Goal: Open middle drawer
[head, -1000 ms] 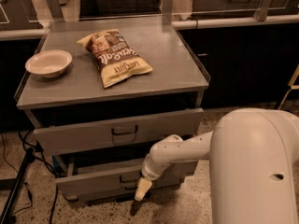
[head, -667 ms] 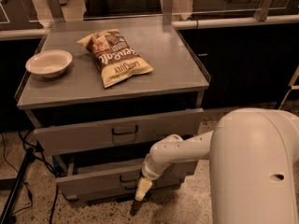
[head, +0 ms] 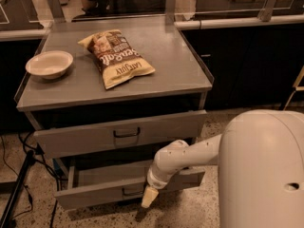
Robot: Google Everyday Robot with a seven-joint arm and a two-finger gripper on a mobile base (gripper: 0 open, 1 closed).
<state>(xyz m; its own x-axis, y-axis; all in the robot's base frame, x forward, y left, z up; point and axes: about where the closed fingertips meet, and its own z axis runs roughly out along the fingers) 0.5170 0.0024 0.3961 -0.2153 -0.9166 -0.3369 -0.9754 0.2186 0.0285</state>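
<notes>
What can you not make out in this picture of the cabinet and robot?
Camera view:
Middle drawer: tray's rear, hidden under the upper drawer.
Hand, low before that drawer's front: contact with the handle unclear.
Anything below that drawer: hidden by its front.
Robot body: cut off right and bottom.

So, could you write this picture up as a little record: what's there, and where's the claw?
cabinet: grey, holding a white bowl at left and a chip bag mid-top
top drawer: taller front, bigger handle
middle drawer: pulled out, grey tray showing
claw: low, pointing down at the middle drawer's front, just right of its handle
robot body: large, white, bottom right
</notes>
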